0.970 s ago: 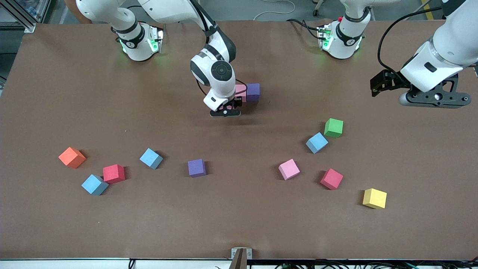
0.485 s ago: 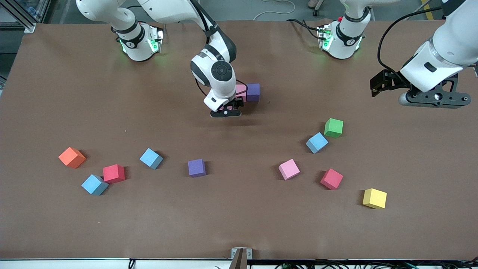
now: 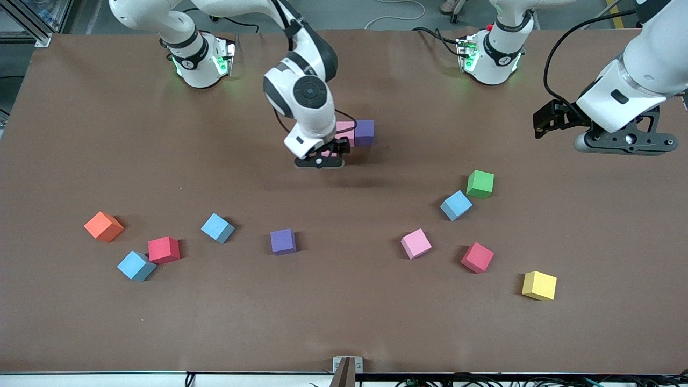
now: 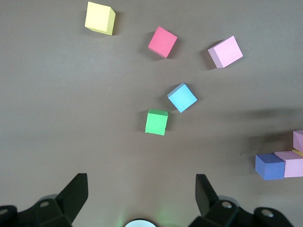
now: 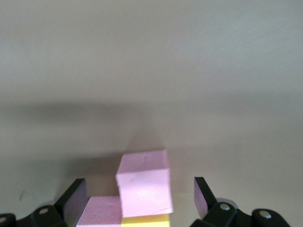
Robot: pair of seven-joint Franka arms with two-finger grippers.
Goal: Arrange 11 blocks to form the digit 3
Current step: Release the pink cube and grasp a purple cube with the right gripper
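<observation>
Your right gripper (image 3: 321, 160) stood with its fingers spread wide and nothing between them, just over the cluster of placed cubes near the middle of the table, toward the robots' bases. From its wrist camera you could see a pink cube (image 5: 144, 182) lying free between the open fingers, touching a second pink cube (image 5: 98, 211) and a yellow cube (image 5: 146, 220) — released, by the look of it. In the front view a purple cube (image 3: 364, 133) sat touching the cluster on the side toward the left arm's end.

So the digit 3 was barely begun: about four blocks seemed set, though the arm hid part of the group.

Your left gripper (image 4: 141, 198) hung open and empty over the left arm's end of the table, waiting.

Left to gather, nearer the front camera, were a loose pink block (image 3: 416, 243), red block (image 3: 477, 257), yellow block (image 3: 539, 285), light blue block (image 3: 456, 205), a second purple block (image 3: 282, 241), another red block (image 3: 164, 249) and two more blue blocks (image 3: 217, 227) — roughly seven more needed. The green cube (image 3: 480, 184) and orange cube (image 3: 104, 226) should stay out.
</observation>
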